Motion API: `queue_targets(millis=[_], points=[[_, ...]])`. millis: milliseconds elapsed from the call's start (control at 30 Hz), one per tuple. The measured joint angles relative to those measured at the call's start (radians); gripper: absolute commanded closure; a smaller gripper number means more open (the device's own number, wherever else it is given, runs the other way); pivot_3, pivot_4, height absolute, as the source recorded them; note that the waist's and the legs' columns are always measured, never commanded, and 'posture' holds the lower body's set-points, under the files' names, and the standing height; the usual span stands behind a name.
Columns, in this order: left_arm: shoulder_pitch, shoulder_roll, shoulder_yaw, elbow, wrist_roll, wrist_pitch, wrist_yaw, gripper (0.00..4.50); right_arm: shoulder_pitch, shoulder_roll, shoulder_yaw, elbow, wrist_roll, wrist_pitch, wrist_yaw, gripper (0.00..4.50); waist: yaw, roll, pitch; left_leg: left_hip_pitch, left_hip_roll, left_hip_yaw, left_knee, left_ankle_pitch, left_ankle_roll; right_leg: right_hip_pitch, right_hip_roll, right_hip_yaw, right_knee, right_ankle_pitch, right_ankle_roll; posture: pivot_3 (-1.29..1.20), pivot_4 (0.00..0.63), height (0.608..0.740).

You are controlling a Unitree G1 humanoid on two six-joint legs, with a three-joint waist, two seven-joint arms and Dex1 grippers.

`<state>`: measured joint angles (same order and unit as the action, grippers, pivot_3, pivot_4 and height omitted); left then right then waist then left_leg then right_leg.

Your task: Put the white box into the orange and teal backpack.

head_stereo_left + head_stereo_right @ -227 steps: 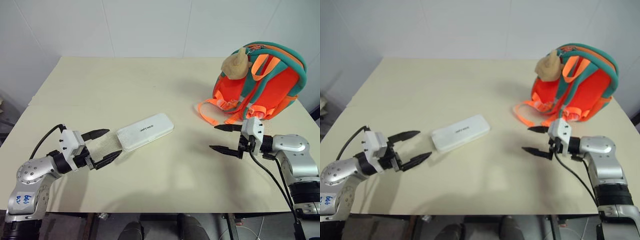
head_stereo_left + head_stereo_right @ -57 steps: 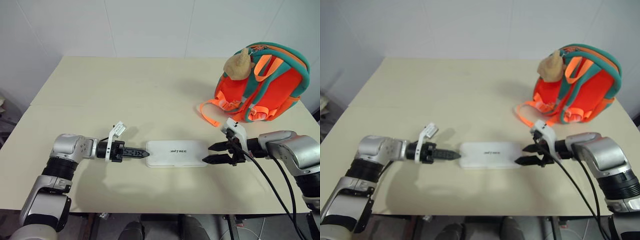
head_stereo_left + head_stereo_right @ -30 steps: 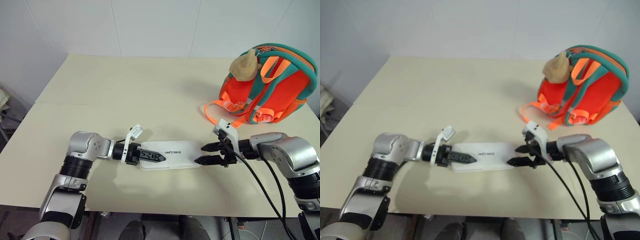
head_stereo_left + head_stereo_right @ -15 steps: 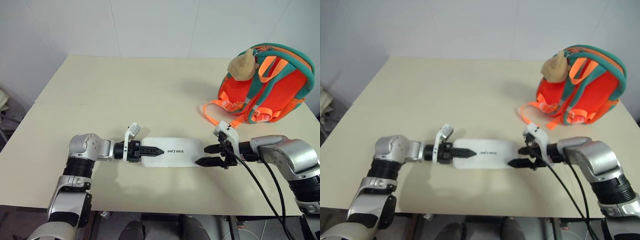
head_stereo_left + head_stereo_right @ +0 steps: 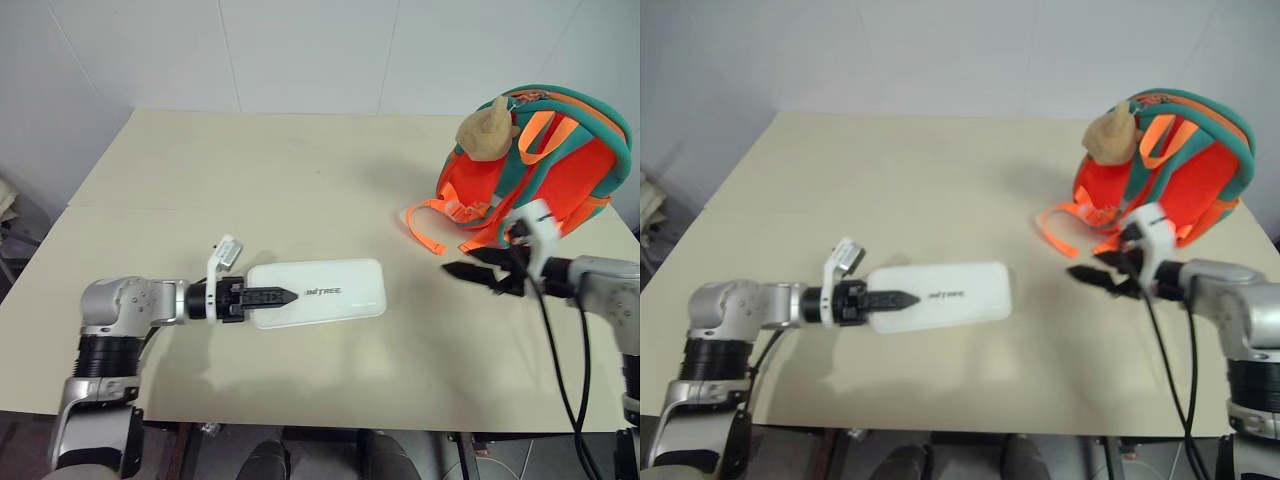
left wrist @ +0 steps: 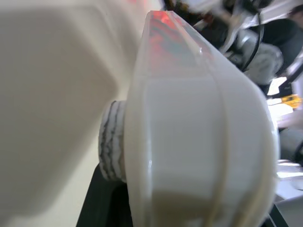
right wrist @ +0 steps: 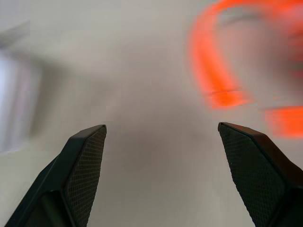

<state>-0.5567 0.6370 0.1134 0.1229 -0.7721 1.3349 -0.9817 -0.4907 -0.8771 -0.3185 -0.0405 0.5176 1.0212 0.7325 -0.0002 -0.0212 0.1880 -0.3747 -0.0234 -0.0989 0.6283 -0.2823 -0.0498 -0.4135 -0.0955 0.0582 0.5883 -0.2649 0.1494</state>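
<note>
Two grippers are over the table (image 5: 300, 160). The left gripper (image 5: 268, 296) has its fingers clamped on the near-left end of the box (image 5: 330, 292), one finger lying dark across the top face. The box juts out rightward from that grip, roughly level, with a shadow on the table under and in front of it; whether its far end touches the surface cannot be told. The left wrist view has the box end (image 6: 199, 142) pressed close against a pale finger pad (image 6: 112, 146).

The right gripper (image 5: 478, 268) stands with its jaws wide apart and nothing between them. In the right wrist view its two fingers (image 7: 80, 170) frame bare tabletop, with an orange strap loop (image 7: 213, 71) beyond them.

The backpack (image 5: 545, 165) sits upright just behind the right gripper, near the table's far-right corner. Its orange loops (image 5: 430, 225) trail on the table toward the gripper. A tan plush toy (image 5: 487, 130) sits on its upper left side. Its top looks closed, though this is not certain.

Between the box's free end and the right gripper lies a stretch of bare table. The straps lie beside the line from box to backpack. The table's right edge is close behind the backpack. The far-left half of the table is open room.
</note>
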Motion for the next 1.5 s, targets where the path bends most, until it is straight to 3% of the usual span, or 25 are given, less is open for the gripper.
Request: queue_targets(millis=[67,233,367,600,967,1067,1400,1500], points=[[0.031,0.028,-0.008,-0.005,0.013,-0.042,-0.006,3.24,0.000,-0.033,-0.063,0.002,-0.009,-0.013,-0.026,0.00,-0.001,0.000,0.000,0.000,0.000,0.000,0.000,0.000,0.000,0.000,0.000,0.000,-0.001,0.000,0.000,0.00,0.150,0.740],[0.060,0.042,-0.032,-0.031,0.014,-0.098,-0.028,3.24,0.000,-0.063,-0.080,0.075,-0.054,-0.085,-0.047,0.00,-0.003,0.000,0.000,0.000,0.000,0.001,0.000,0.000,0.001,0.001,0.000,0.000,-0.001,0.000,0.000,0.00,0.150,0.740],[0.065,0.044,-0.038,-0.037,0.014,-0.110,-0.032,3.24,-0.123,-0.059,-0.049,0.206,-0.101,-0.166,-0.073,0.00,-0.010,0.001,0.000,0.001,0.001,0.002,0.000,0.000,0.001,0.001,0.000,0.001,0.000,0.000,0.000,0.00,0.150,0.740],[0.093,0.040,-0.031,-0.073,0.002,-0.115,-0.023,3.24,-0.363,0.020,0.061,0.533,-0.192,-0.382,-0.076,0.00,-0.029,0.001,0.000,0.001,0.001,0.002,-0.001,0.000,0.000,0.001,0.001,0.001,0.000,0.000,0.000,0.00,0.150,0.740],[0.162,0.040,0.025,-0.114,-0.038,-0.114,0.017,3.24,-0.562,0.181,0.142,0.843,-0.244,-0.551,-0.025,0.00,-0.031,0.001,0.000,0.000,0.001,0.002,-0.001,0.001,-0.003,0.000,0.001,0.001,0.002,0.000,0.000,0.00,0.150,0.740],[0.169,0.039,0.031,-0.115,-0.045,-0.115,0.026,3.24,-0.602,0.218,0.139,0.964,-0.264,-0.661,-0.030,0.59,-0.032,0.001,0.000,0.001,0.001,0.002,-0.001,0.001,-0.003,0.001,0.001,0.001,0.002,0.000,0.001,0.00,0.150,0.740],[0.170,0.037,0.040,-0.113,-0.044,-0.164,0.044,3.24,-0.635,0.284,0.135,1.119,-0.294,-0.824,0.021,3.82,-0.049,0.001,0.000,0.001,0.001,0.002,-0.001,0.002,-0.004,0.001,0.001,0.001,0.003,0.000,0.001,0.00,0.150,0.740],[0.170,0.038,0.046,-0.109,-0.044,-0.179,0.051,3.24,-0.635,0.298,0.132,1.118,-0.289,-0.822,0.052,3.95,-0.056,0.001,0.000,0.001,0.001,0.002,-0.001,0.002,-0.004,0.001,0.001,0.001,0.004,0.000,0.001,0.00,0.150,0.740]])
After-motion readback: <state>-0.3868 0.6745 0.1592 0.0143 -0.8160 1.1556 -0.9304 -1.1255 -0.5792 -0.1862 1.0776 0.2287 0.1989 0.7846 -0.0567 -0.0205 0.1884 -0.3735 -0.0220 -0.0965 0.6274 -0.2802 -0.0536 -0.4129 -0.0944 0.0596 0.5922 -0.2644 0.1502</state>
